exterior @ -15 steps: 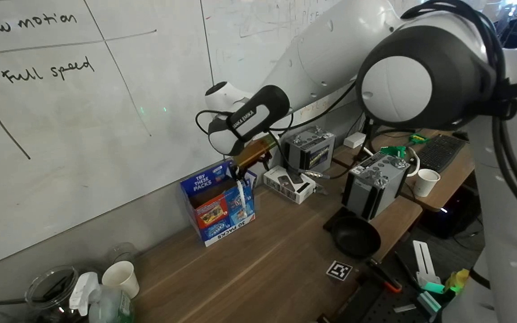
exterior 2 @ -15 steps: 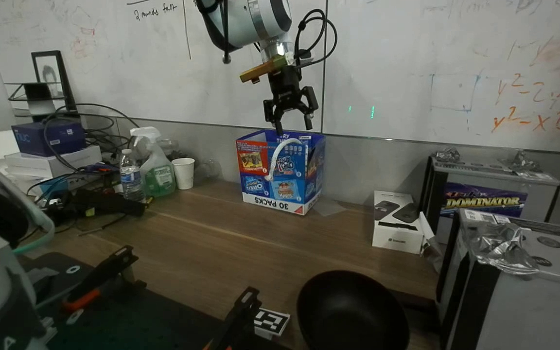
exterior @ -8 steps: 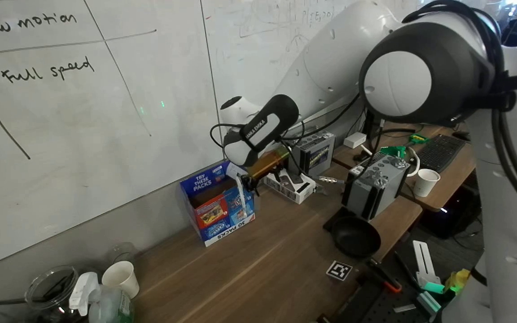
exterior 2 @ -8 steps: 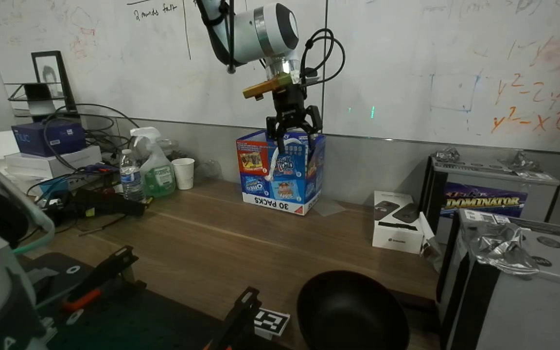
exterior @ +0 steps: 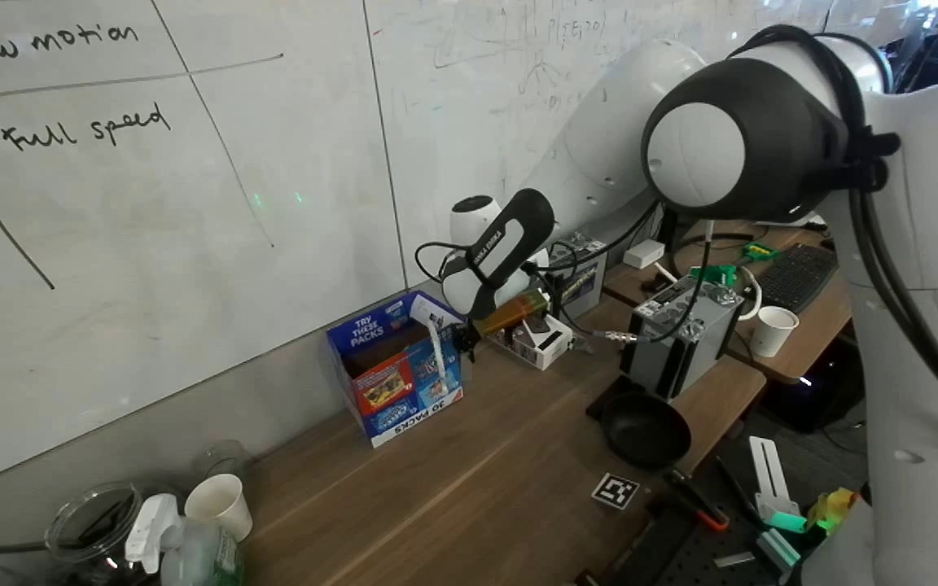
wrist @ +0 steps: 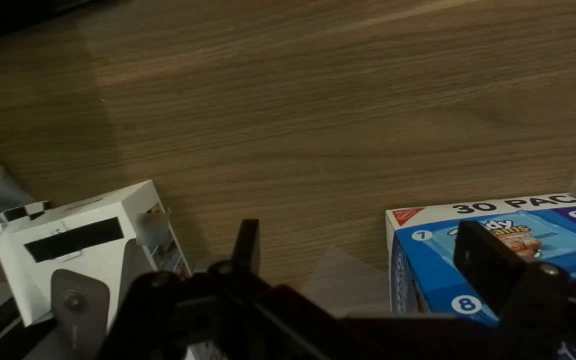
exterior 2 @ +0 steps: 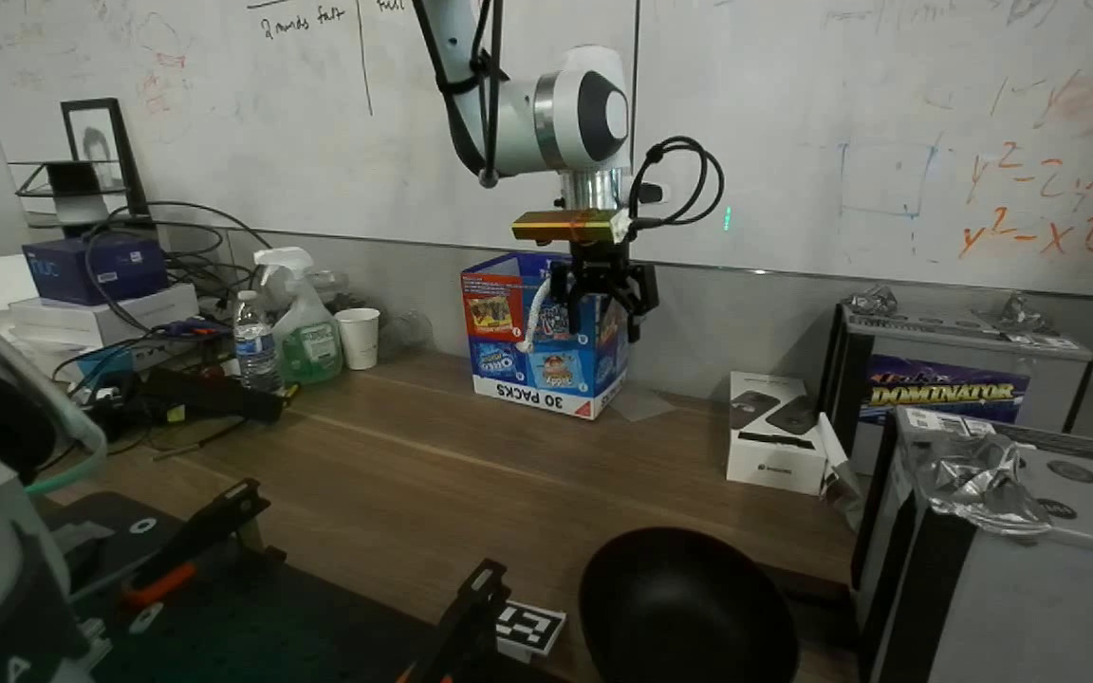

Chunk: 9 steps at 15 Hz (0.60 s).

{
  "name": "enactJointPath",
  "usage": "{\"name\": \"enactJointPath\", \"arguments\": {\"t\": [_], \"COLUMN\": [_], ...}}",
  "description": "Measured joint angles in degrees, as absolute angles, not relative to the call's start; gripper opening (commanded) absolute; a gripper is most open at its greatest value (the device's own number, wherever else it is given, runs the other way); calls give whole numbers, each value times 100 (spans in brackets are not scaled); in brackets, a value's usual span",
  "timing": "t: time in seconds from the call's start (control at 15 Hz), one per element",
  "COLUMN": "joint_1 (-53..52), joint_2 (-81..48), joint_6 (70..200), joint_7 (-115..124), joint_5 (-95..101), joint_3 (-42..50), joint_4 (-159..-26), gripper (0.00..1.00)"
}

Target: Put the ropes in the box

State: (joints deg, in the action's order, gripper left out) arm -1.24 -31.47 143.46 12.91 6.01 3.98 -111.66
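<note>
More rope (exterior: pixel 438 356) in both exterior views

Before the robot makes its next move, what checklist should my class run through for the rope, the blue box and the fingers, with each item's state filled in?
1. Blue box upright on the table, top open: ok.
2. White rope wholly inside the box: not ok; a stretch hangs outside its printed side in both exterior views.
3. Fingers open, nothing held: ok.
4. Fingers clear of the box: cannot tell; one overlaps it in the wrist view, and contact is unclear.
5. More rope at the bottom of the box: cannot tell; the bottom is hidden.
</note>
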Motion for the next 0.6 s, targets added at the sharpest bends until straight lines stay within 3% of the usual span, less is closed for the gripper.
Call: {"name": "enactJointPath", "arguments": {"t": [0.6], "joint_1": [525], "joint_2": [-3566], "joint_6": [14871], "joint_7": [21], "joint_5": [-797], "joint_3": [-407], "joint_4": [-11187], "gripper": [100]}}
